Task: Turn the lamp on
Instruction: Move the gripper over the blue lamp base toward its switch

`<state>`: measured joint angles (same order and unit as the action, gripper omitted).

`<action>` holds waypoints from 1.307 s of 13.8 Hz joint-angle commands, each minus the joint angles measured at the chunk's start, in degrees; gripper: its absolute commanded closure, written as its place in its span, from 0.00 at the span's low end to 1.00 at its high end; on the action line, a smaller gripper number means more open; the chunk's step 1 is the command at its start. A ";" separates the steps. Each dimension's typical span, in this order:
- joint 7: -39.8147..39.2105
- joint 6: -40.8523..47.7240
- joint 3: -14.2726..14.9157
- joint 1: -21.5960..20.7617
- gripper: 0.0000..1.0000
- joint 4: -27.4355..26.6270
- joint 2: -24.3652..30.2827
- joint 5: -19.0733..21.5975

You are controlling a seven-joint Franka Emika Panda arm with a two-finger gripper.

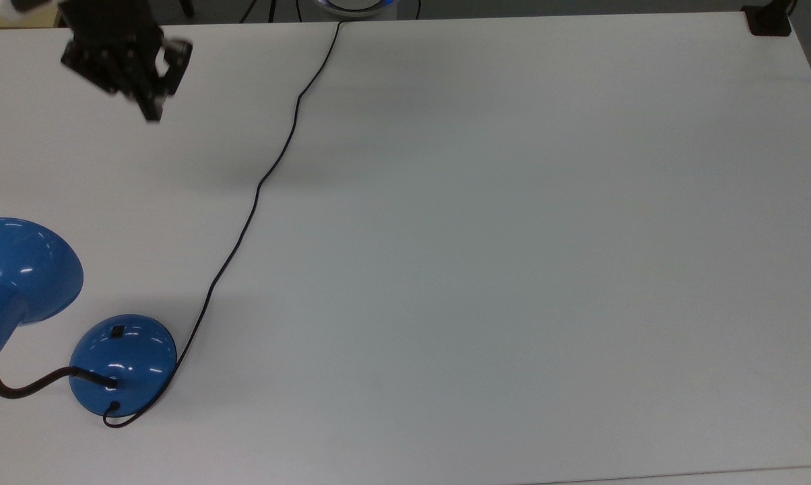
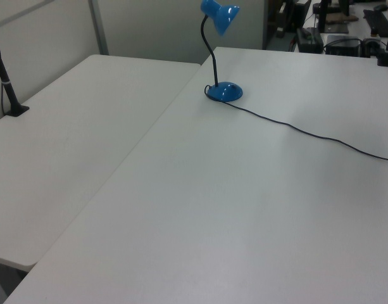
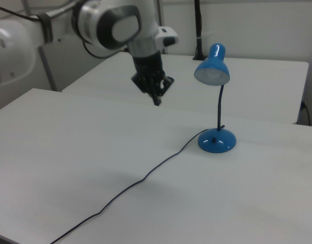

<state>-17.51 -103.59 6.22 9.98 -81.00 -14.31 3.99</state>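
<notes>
Two white tables stand side by side: the near table [image 2: 244, 209] carries one lamp [image 2: 222, 50], and the second table [image 2: 67, 139] lies beyond the seam behind the lamp. A pale wall [image 2: 175, 25] closes the room behind the lamp. One black cord [image 1: 257, 188] runs from the lamp base across the table to its far edge. One gripper [image 3: 157, 99] hangs above the table, well apart from the lamp; whether its fingers are apart or together I cannot tell. A black post [image 2: 5, 79] stands far from the lamp.
</notes>
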 commanded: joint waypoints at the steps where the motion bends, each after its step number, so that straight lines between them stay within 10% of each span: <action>1: -2.18 -10.90 0.72 0.56 0.99 -0.47 -5.62 1.11; 18: -3.32 -36.23 0.63 1.53 0.99 -0.47 -19.61 0.94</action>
<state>-19.63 -136.14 6.52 11.29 -81.51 -32.07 3.99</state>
